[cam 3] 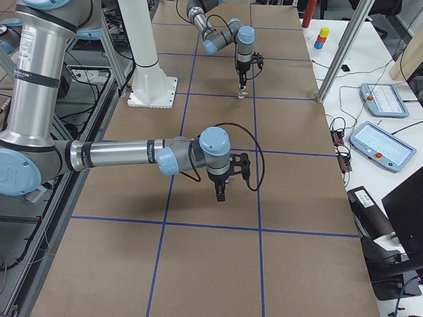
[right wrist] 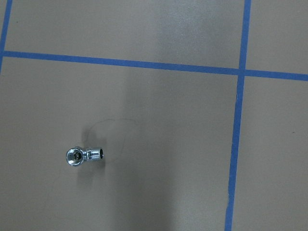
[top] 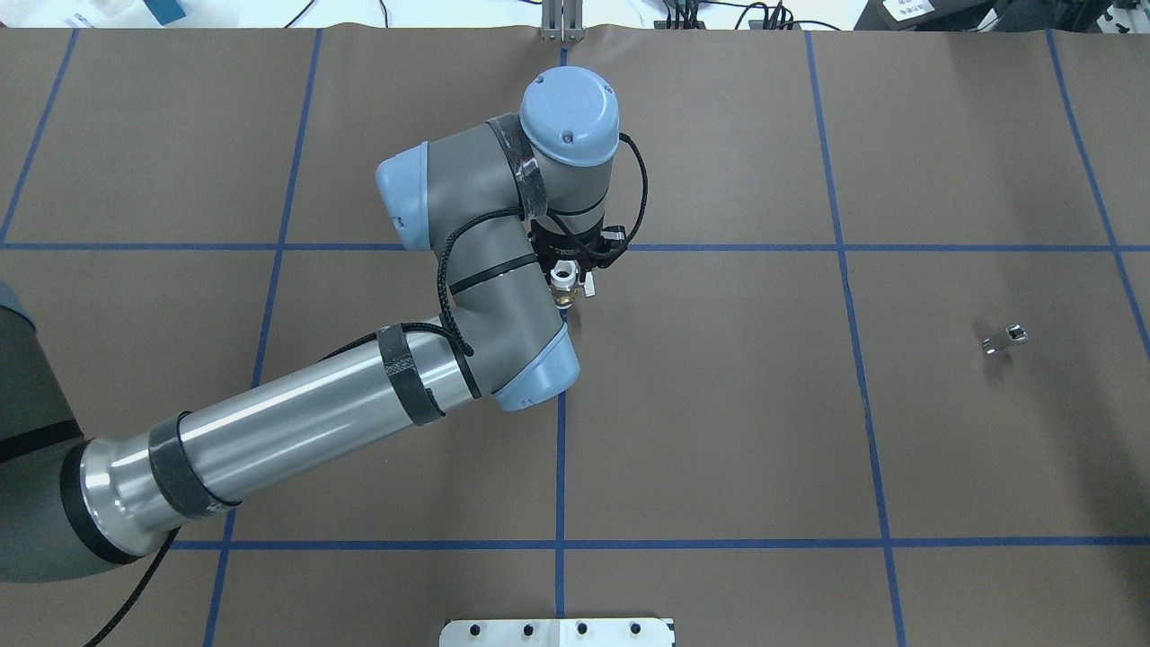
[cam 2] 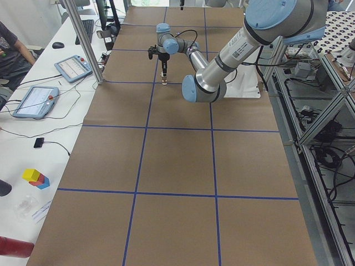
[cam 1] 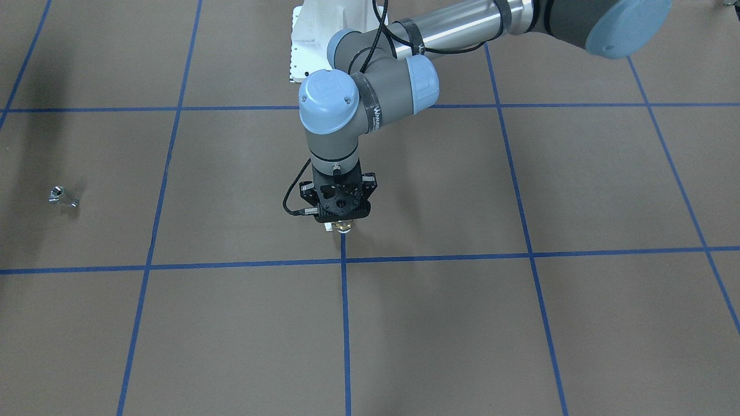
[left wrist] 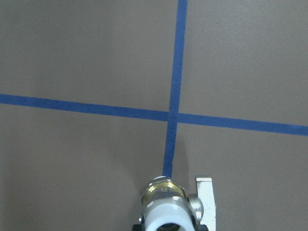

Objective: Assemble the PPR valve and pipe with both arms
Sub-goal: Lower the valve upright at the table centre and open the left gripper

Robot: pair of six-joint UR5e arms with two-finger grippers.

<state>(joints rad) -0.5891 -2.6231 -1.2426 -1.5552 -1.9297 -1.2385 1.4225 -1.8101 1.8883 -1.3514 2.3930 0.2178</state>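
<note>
One left pincer (cam 1: 340,222) clamps PPR valve (left wrist: 164,195) over blue tape (left wrist: 176,72); right pincer's (cam 3: 220,195) empty, its open-or-shut state unclear.

**Scant lettering being shown, none being read in full**

White lettering is being carried on a black band (cam 1: 377,110) wrapped around the wrist link of the left arm (cam 1: 462,29) in the front-facing view. Only an opening "W" is being made out, the rest being too small. In the left-side view, a dark printed line is being shown along the arm's silver tube (cam 2: 236,43), blurred beyond reading. No other text is being read.
</note>
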